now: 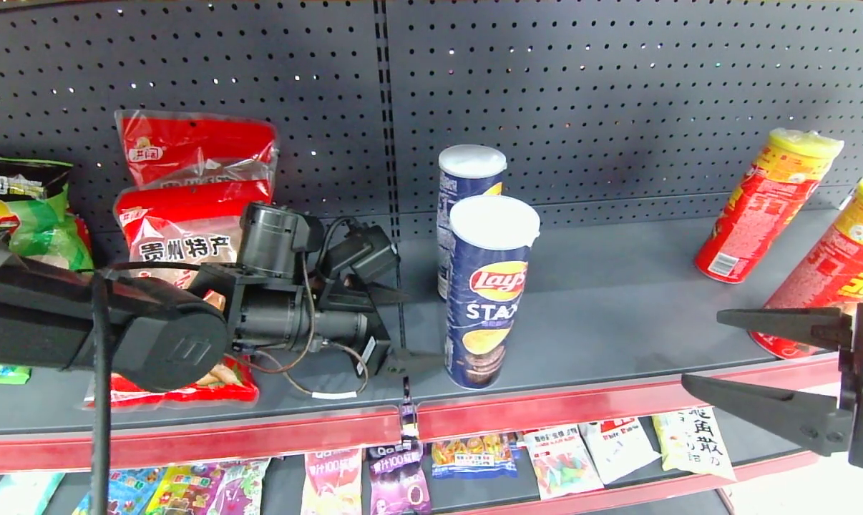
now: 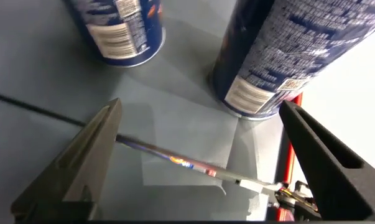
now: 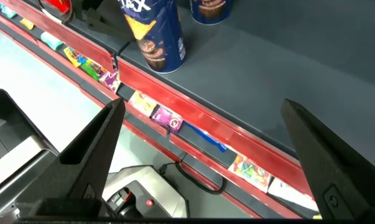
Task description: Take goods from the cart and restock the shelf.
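Note:
Two blue chip cans stand upright on the grey shelf [image 1: 617, 300]: the front can [image 1: 489, 293] near the red edge and the rear can [image 1: 471, 179] just behind it. My left gripper [image 1: 406, 325] rests low over the shelf just left of the front can, open and holding nothing. In the left wrist view the gripper [image 2: 201, 106] spans bare shelf, with the front can [image 2: 287, 56] and the rear can [image 2: 128, 31] beyond its tips. My right gripper [image 1: 703, 350] hangs open and empty in front of the shelf edge at the right.
Two red chip cans [image 1: 764, 207] [image 1: 832, 272] stand upright at the shelf's right end. Red snack bags [image 1: 188, 186] and a green bag [image 1: 31, 214] stand at the left behind my left arm. Candy packets [image 1: 474, 458] fill the lower shelf. Open shelf lies between the blue and red cans.

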### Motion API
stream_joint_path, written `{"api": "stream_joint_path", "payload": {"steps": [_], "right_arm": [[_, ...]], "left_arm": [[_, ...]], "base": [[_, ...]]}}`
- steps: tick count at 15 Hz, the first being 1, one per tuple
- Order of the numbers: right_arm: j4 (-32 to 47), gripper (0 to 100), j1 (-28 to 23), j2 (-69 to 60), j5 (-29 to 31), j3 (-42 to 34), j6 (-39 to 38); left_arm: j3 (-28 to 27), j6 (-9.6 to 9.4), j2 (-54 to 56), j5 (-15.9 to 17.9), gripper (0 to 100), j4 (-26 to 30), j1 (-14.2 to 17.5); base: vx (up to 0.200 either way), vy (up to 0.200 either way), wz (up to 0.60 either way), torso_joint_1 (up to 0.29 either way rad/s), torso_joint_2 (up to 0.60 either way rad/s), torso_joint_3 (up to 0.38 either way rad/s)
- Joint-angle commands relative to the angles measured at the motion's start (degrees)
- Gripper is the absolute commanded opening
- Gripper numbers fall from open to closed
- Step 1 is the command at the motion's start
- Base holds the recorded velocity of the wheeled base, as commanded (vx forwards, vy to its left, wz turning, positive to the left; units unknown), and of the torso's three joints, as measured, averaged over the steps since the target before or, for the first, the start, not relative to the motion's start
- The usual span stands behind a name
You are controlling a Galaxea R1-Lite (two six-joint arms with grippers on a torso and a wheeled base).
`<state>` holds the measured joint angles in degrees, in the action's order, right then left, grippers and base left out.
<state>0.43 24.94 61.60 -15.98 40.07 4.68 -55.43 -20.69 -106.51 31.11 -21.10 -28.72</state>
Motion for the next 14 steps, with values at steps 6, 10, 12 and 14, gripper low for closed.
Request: {"api": "stream_joint_path", "payload": {"steps": [6,10,12,14], "right_arm": [[0.36,100,0.02,-11.24,0.16,-7.90,1.91],[0.89,100,-5.61,-28.20,3.24,-17.83,2.61],[4.41,100,-12.20,-35.76,6.14,-19.06,2.26],[9.50,100,-18.97,-40.24,8.69,-19.15,-0.46]], "left_arm": [[16.58,14.36,32.15,-16.43,100,0.62,2.35],[27.31,19.81,56.24,-30.23,100,11.96,2.62],[27.92,22.80,68.36,-38.05,100,25.67,3.06],[29.24,24.20,79.26,-43.24,100,37.27,4.02]], "base": [[0.000,0.000,0.00,0.000,0.00,0.000],[0.000,0.000,0.00,0.000,0.00,0.000],[0.000,0.000,0.00,0.000,0.00,0.000],[0.000,0.000,0.00,0.000,0.00,0.000]]}}
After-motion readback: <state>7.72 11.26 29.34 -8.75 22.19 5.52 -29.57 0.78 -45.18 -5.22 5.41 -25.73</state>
